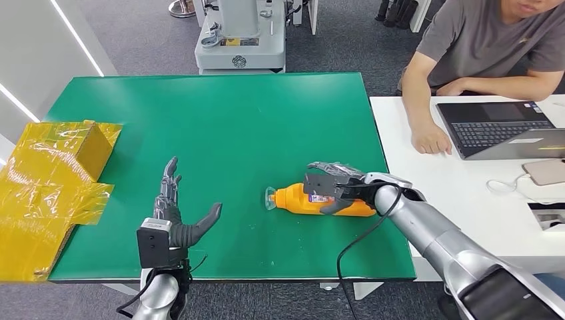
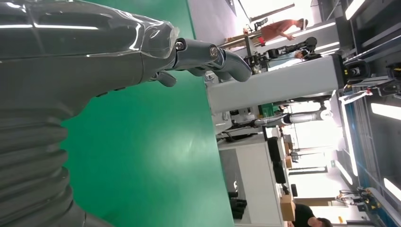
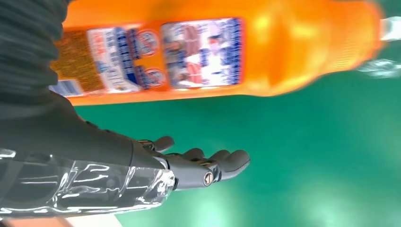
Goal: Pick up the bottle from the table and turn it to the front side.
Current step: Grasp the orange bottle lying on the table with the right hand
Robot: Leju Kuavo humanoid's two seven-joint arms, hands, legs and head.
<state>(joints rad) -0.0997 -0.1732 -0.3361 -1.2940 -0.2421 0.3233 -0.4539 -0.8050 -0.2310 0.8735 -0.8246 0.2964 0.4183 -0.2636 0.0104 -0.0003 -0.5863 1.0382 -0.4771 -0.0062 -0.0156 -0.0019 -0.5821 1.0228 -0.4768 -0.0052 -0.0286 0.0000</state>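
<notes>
We count one orange plastic bottle (image 1: 313, 200) with a clear cap, lying on its side on the green-topped desk (image 1: 220, 120), cap end toward the desk's middle. One yellow taped cardboard box (image 1: 46, 180) sits at the desk's left edge, partly off it. One white desk (image 1: 466, 193) stands to the right with one open dark laptop (image 1: 500, 130), a phone (image 1: 546, 171) and a white cable (image 1: 506, 187). One person in a grey shirt (image 1: 480, 47) sits there, one hand on the white desk.

Right hand (image 1: 333, 187) is over the bottle's base half, fingers extended beside it. From the head view we cannot tell whether it grips or only hovers. Right wrist view clears that up some: fingers (image 3: 208, 165) extended and apart from the bottle (image 3: 227, 52), green desk showing between them, so the hand is spread and not closed on it. That view also shows the printed label, blurred and unreadable; the cap end is cut off at the frame edge.

Left hand (image 1: 176, 217) is spread wide over bare green desk, well apart from the bottle, holding nothing. Left wrist view shows its fingers (image 2: 213, 54) over green desk, plus workshop background beyond.
</notes>
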